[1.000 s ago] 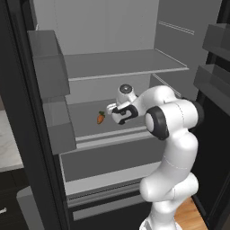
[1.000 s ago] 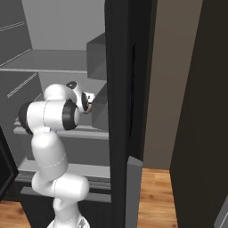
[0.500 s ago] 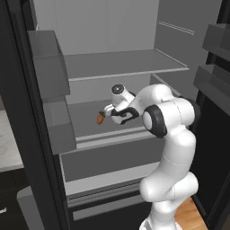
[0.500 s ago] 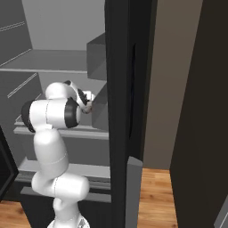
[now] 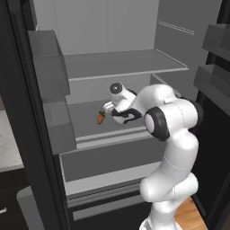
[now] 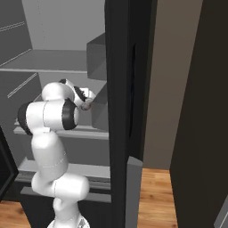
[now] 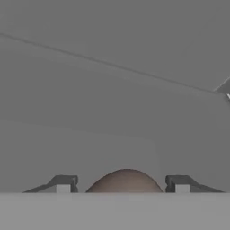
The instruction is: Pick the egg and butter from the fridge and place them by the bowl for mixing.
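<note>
hand view shows the egg [image 7: 124,181] as a brown-pink dome sitting between my two fingertips [image 7: 63,184], low in the picture. my gripper [image 7: 122,185] is partly closed around it, and the tips stand close on both sides of the egg, but i cannot tell if they really press it or only flank it. behind it there is only the grey inside wall of the fridge [image 7: 112,90].

what could go wrong: the egg is round and smooth, so if the contact is off its middle it can roll or squirt out when i lift. if it drops, it may roll along the shelf [image 5: 90,119] toward the carrot [image 5: 100,117] or over the front edge. also, pulling out carelessly could knock my wrist against the shelf above.

left base view gives what the hand view does not: my gripper [image 5: 109,106] is low over the middle shelf, with the orange carrot just beside it. right base view shows how near the black fridge door edge [image 6: 118,89] stands to my arm, but the egg is too small to tell there.
</note>
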Motion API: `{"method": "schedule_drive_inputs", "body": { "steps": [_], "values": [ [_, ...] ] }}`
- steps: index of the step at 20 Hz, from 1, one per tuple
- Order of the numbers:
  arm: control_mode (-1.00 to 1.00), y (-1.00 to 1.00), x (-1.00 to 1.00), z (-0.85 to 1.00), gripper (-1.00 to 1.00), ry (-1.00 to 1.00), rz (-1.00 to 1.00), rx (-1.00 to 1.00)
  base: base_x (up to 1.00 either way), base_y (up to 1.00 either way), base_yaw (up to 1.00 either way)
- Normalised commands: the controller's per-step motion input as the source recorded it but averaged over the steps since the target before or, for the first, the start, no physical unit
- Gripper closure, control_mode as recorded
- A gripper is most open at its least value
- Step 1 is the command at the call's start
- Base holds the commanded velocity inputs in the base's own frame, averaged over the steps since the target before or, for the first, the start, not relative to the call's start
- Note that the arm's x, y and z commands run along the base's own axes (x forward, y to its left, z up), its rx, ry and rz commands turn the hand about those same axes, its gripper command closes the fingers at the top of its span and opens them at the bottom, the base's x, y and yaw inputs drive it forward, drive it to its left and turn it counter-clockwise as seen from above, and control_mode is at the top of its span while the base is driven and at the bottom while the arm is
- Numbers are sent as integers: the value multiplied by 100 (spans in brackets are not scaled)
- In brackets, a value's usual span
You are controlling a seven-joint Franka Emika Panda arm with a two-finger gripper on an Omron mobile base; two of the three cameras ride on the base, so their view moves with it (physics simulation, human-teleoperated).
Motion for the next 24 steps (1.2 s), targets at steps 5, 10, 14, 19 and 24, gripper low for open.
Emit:
{"method": "schedule_drive_inputs", "body": {
  "steps": [5, 10, 14, 19, 24],
  "values": [
    [-100, 0, -5, 0, 100, -3, 0, 0, 0, 0, 0],
    [-100, 3, -67, 57, 100, -25, 0, 0, 0, 0, 0],
    [-100, 6, -100, 86, 100, -26, -6, 0, 0, 0, 0],
    [-100, 12, -100, 94, 100, -7, -10, 7, 0, 0, 0],
    [-100, 15, -100, 100, 100, 1, -13, 13, 0, 0, 0]
  ]
}}
